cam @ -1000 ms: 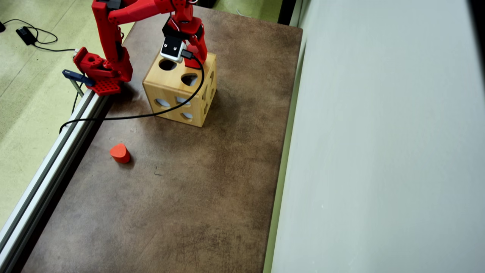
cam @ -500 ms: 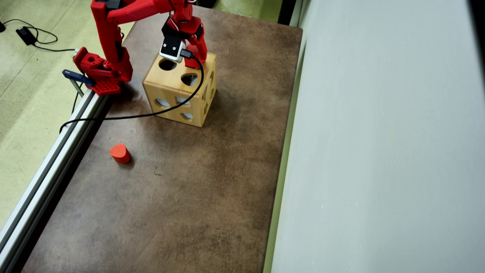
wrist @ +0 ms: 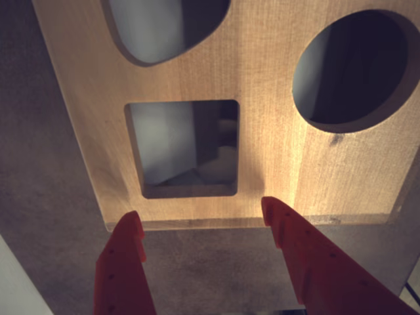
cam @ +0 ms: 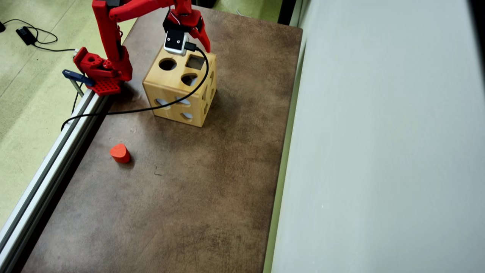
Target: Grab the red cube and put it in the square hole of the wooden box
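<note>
The wooden box (cam: 166, 91) stands on the brown table near the arm base. Its top (wrist: 262, 131) fills the wrist view, with the square hole (wrist: 184, 147) just ahead of my fingertips; the hole also shows in the overhead view (cam: 195, 61). My gripper (wrist: 202, 209) is open and empty, its red fingers spread wide above the box's near top edge. In the overhead view the gripper (cam: 199, 48) hovers over the box's far edge. No red cube shows. One red block (cam: 120, 152) with a rounded outline lies on the table, far from the gripper.
The box top also has a round hole (wrist: 354, 65) and a rounded-triangle hole (wrist: 164, 26). The arm base (cam: 98, 72) is clamped to a metal rail (cam: 45, 167) along the table's left edge. A black cable (cam: 151, 108) trails over the box. A pale wall (cam: 379, 151) borders the right.
</note>
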Controlling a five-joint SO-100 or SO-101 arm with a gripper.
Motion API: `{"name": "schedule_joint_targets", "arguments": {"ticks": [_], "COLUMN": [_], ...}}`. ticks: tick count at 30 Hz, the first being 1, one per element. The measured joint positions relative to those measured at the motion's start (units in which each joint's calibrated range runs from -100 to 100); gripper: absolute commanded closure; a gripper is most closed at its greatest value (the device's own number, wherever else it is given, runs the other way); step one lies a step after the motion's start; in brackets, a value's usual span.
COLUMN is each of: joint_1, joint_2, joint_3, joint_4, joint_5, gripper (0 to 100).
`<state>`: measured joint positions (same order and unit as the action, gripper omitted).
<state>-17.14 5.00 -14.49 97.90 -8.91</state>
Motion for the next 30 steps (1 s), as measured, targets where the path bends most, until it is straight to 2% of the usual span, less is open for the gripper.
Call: {"name": "schedule_joint_targets", "arguments": {"ticks": [5,10,22,30], "joint_1": [0.07,-0.22,-0.22,-0.22], "joint_2": [-3.81,-14.41,-55.17,-81.95], "joint_3": [0.00,0.00,0.54,14.36], "joint_4": [0.00,0.00,0.00,0.00], "joint_5": [0.00,0.00,0.00,0.00], "gripper": [71,71,71,71]}}
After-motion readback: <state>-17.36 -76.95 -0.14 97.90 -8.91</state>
